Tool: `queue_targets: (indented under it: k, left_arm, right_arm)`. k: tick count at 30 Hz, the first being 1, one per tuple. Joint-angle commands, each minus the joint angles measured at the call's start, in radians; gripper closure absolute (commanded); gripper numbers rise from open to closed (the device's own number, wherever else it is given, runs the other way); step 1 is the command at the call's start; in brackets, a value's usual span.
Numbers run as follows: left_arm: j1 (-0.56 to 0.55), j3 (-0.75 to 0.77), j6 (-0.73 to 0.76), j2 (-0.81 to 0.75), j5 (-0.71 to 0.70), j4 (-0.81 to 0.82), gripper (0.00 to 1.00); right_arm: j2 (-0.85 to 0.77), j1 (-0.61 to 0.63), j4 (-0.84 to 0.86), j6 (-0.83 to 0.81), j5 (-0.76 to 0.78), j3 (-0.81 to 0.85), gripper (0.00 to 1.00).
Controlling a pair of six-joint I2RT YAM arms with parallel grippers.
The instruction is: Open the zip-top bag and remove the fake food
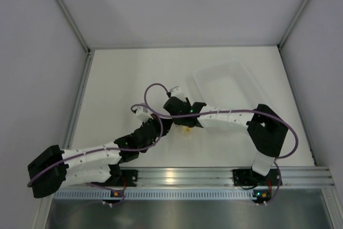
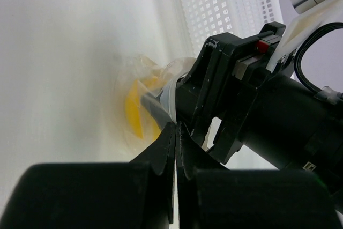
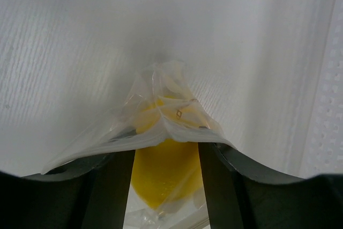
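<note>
The zip-top bag (image 3: 161, 105) is crinkled clear plastic, tented over my right gripper's fingers (image 3: 110, 191). The fake food (image 3: 166, 175), a yellow oval, sits between those fingers, and my right gripper (image 3: 165, 186) is half open around it. In the left wrist view the bag (image 2: 140, 73) and the yellow food (image 2: 133, 113) lie just beyond my left gripper (image 2: 177, 128). Its jaws are pressed together, and the bag's plastic reaches their tips. From above, both grippers meet mid-table: left gripper (image 1: 169, 127), right gripper (image 1: 185, 123), with a glimpse of yellow food (image 1: 187, 131).
A rigid clear rectangular tray (image 1: 244, 73) stands tilted at the back right and shows as a white grid in the left wrist view (image 2: 225, 4). White walls enclose the table on three sides. The right arm's cable (image 1: 153, 87) loops above the grippers.
</note>
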Motion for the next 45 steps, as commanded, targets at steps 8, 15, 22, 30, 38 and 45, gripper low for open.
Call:
queue_targets:
  k: [8, 15, 22, 30, 38, 45]
  left_arm:
    - [-0.11, 0.105, 0.062, 0.107, -0.19, 0.02, 1.0]
    - [-0.117, 0.123, 0.053, 0.162, -0.182, 0.022, 1.0]
    - [-0.12, 0.123, 0.039, 0.202, -0.176, 0.022, 1.0]
    - [-0.12, 0.128, 0.048, 0.211, -0.179, 0.022, 1.0]
    - [-0.12, 0.114, 0.056, 0.181, -0.19, 0.022, 1.0]
    - [-0.12, 0.094, 0.071, 0.136, -0.196, 0.022, 1.0]
  right_arm:
    - [-0.066, -0.003, -0.105, -0.003, -0.124, -0.068, 0.47]
    - [-0.037, -0.003, -0.14, -0.006, -0.176, -0.114, 0.43]
    - [-0.033, -0.003, -0.096, 0.011, -0.201, -0.195, 0.35]
    - [-0.036, -0.003, -0.077, 0.02, -0.224, -0.22, 0.4]
    - [-0.158, -0.003, -0.071, 0.028, -0.114, -0.18, 0.77]
    - [-0.165, -0.006, -0.068, 0.005, -0.057, -0.107, 0.78]
